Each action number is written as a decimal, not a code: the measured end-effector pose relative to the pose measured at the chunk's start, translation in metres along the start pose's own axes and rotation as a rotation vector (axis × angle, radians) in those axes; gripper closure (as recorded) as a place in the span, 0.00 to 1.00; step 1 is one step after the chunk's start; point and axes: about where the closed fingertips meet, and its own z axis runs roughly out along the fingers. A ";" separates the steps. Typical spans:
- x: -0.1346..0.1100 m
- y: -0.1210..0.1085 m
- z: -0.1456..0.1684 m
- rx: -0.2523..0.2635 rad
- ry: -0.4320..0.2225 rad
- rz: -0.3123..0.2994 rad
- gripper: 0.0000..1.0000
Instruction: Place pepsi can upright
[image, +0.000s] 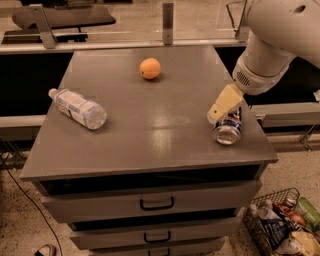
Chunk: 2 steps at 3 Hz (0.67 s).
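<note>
The pepsi can (228, 129), dark blue with white and red markings, lies on its side near the right edge of the grey cabinet top (150, 125), its silver end facing the front. My gripper (220, 107) hangs from the white arm at the upper right. Its tan fingers (225, 101) sit just above and to the left of the can, over its far end.
A clear plastic water bottle (78, 108) lies on its side at the left of the top. An orange (150, 68) sits at the back middle. Drawers run below the top. A wire basket of items (282, 227) stands on the floor at the lower right.
</note>
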 end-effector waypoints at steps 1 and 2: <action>0.003 0.000 0.000 -0.021 0.004 0.018 0.00; -0.002 0.002 -0.004 -0.007 0.043 0.086 0.00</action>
